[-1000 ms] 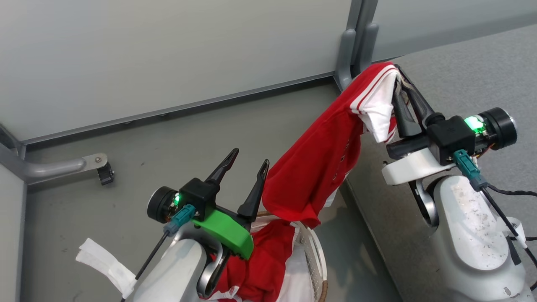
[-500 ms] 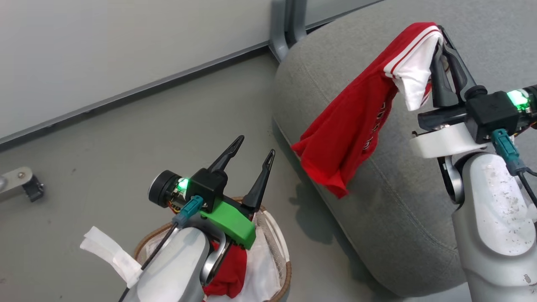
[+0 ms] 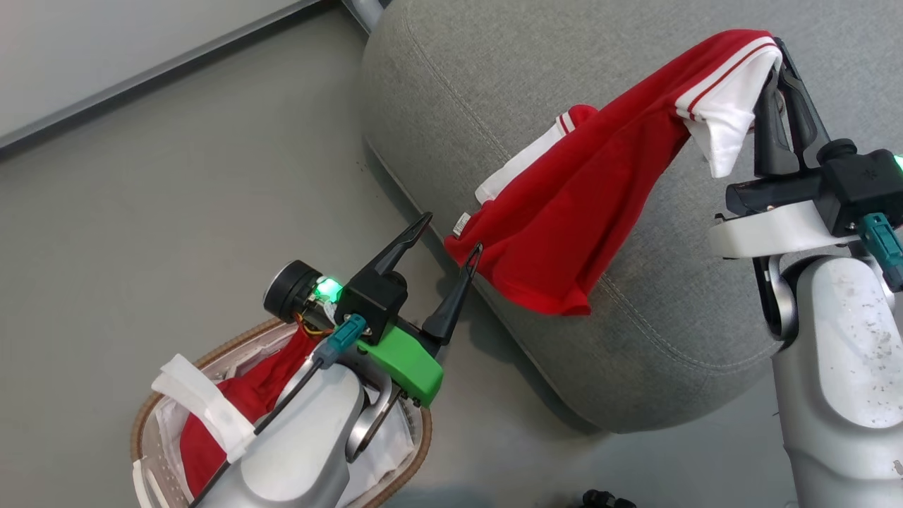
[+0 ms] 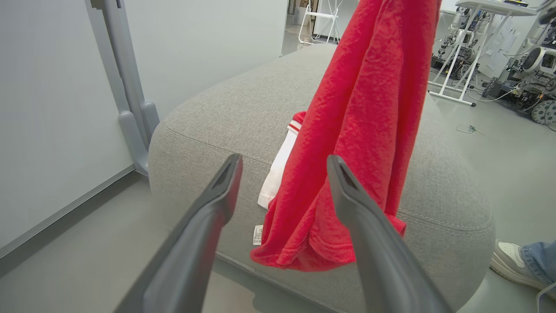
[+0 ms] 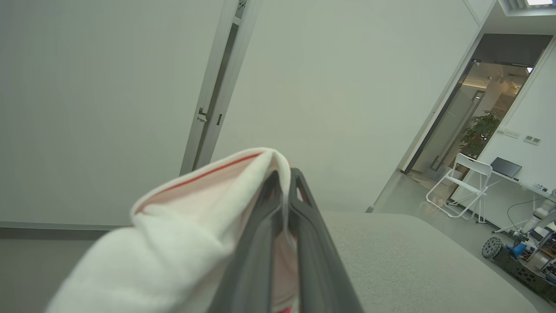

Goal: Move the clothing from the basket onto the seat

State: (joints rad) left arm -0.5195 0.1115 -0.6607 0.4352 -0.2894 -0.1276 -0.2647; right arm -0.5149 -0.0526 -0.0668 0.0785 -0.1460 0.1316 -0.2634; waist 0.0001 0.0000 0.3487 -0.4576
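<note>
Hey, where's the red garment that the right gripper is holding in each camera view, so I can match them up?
Head view: the red garment drapes from the right gripper at upper right down to centre.
Left wrist view: it hangs from top, right of centre, to lower centre.
Right wrist view: its white fold, lower left to centre, pinched.
Shared landmark: the grey seat.

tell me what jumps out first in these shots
The bright red shirt grabs the eye first, hanging from the shut right gripper over the big grey seat. Next is the left gripper, open and empty near the shirt's lower hem. At lower left sits the basket with more red clothing inside.
</note>
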